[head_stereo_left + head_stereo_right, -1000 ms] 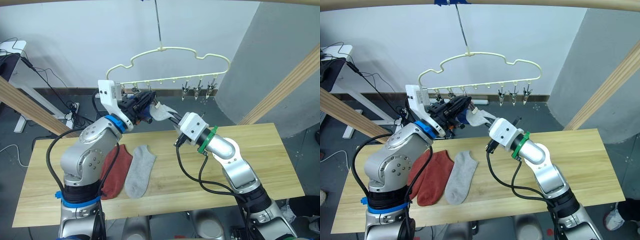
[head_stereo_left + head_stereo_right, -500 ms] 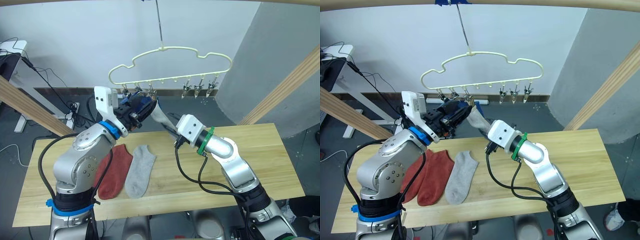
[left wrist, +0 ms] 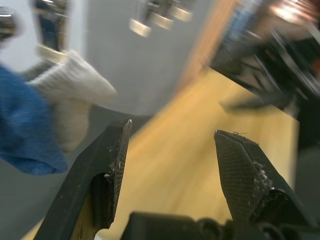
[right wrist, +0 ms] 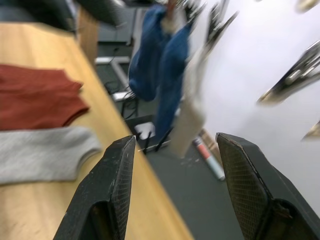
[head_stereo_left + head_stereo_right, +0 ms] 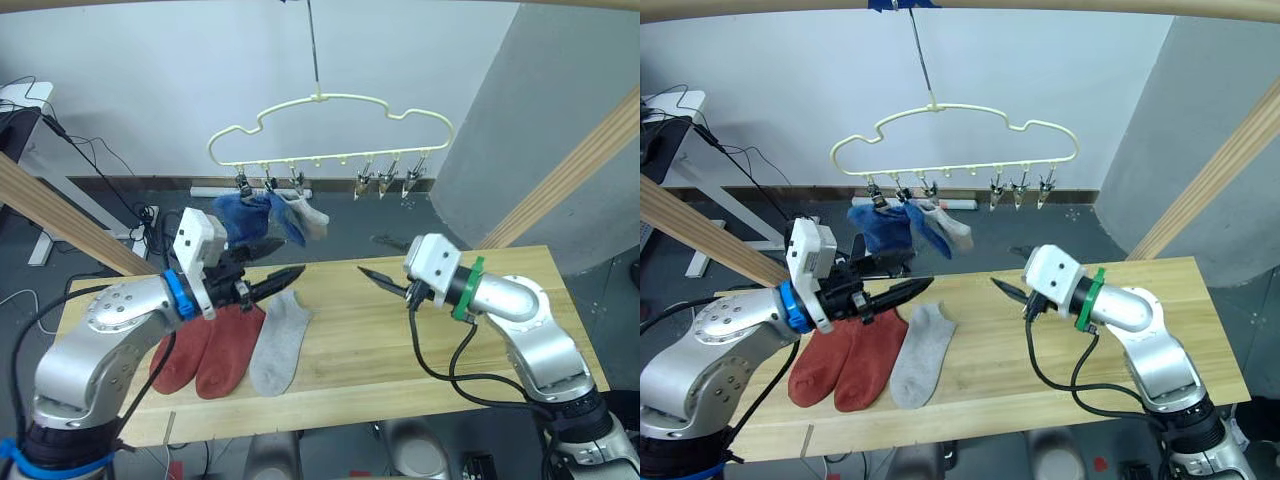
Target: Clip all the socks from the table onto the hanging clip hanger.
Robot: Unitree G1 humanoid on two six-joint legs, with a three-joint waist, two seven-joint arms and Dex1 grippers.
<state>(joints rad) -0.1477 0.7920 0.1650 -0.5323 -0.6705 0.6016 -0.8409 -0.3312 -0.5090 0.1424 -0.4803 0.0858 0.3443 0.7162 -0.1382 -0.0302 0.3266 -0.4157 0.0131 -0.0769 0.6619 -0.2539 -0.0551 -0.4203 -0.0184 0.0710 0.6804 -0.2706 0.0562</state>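
Observation:
The pale yellow clip hanger [image 5: 330,108] hangs from a thin hook above the table [image 5: 400,350]. Its three left clips hold two blue socks [image 5: 245,215] and one light grey sock [image 5: 308,212], while three clips [image 5: 385,178] on its right side hang bare. Two rust-red socks [image 5: 205,352] and a light grey sock [image 5: 278,340] lie flat on the table's left half. My left gripper [image 5: 288,268] is open with nothing in it, over the lying socks. My right gripper [image 5: 372,256] is open with nothing in it too, over the table's middle, and points left.
Slanted wooden posts [image 5: 560,165] stand at the right and at the left [image 5: 60,220], with a round rail overhead. Black cables and a power strip [image 5: 150,215] lie on the floor behind the table. The table's right half [image 5: 520,270] is bare wood.
Both grippers opened, the left letting go of the clip and the right of the grey sock, which now hangs from the third clip. Both arms moved away from the hanger, the left one swinging left.

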